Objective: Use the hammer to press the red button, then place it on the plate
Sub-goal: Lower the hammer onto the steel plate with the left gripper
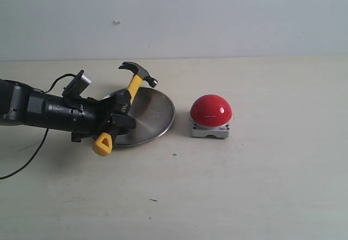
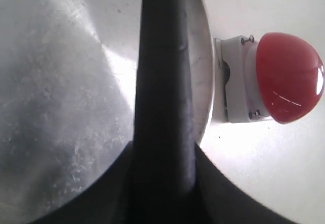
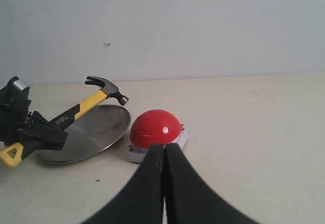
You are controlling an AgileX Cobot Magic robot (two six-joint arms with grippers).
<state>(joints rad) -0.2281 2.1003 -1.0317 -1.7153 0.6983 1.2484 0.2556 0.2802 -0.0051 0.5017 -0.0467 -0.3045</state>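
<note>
Table [image 1: 261, 196] holds all task things. Plate [image 1: 157, 115] lies beneath my left gripper [image 1: 120, 116], which pinches hammer [image 1: 135, 85] low on handle, head raised over plate. Red button [image 1: 211, 109] just beside plate, dome up. Placing step, I judge: next, lower hammer onto plate, release. Nothing blocks. Right gripper [image 3: 164, 178] pressed together, idle.

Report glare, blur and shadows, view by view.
Exterior view: even light, faint shadow under the button. Left wrist view: strong glare on the plate, streak highlights on the button. Right wrist view: the fingers are blurred in the foreground; the rest is clear.
</note>
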